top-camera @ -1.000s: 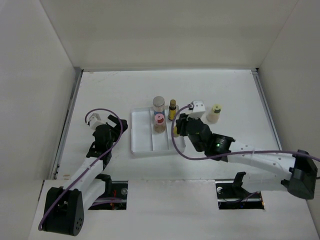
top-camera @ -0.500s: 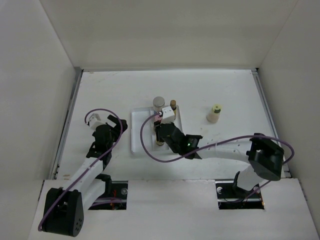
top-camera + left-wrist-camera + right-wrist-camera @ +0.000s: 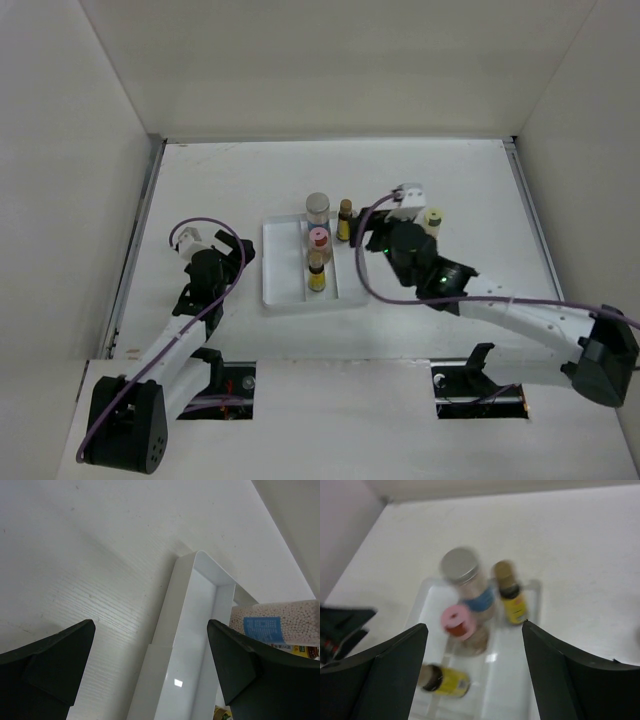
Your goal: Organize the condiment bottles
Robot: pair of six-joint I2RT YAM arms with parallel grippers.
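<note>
Five condiment bottles. In the white tray (image 3: 283, 262) are one grey-lidded jar (image 3: 318, 207), one pink-capped bottle (image 3: 319, 240) and two slim yellow ones: the far yellow bottle (image 3: 345, 220) upright, the near yellow bottle (image 3: 445, 680) upright too. One cream-capped bottle (image 3: 433, 224) stands right of the tray. The right gripper (image 3: 474, 626) hovers right of the tray, spread wide and empty. The left gripper (image 3: 150, 630), left of the tray, is equally wide.

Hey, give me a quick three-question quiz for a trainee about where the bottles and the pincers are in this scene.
1. True or false: the cream-capped bottle stands in the white tray.
2. Which tray compartment holds no bottle? A left, B middle, C right.
3. What does the right pincer hold?
Key: 1 false, it stands on the table beside the tray; 2 A; 3 nothing, it is open.
</note>
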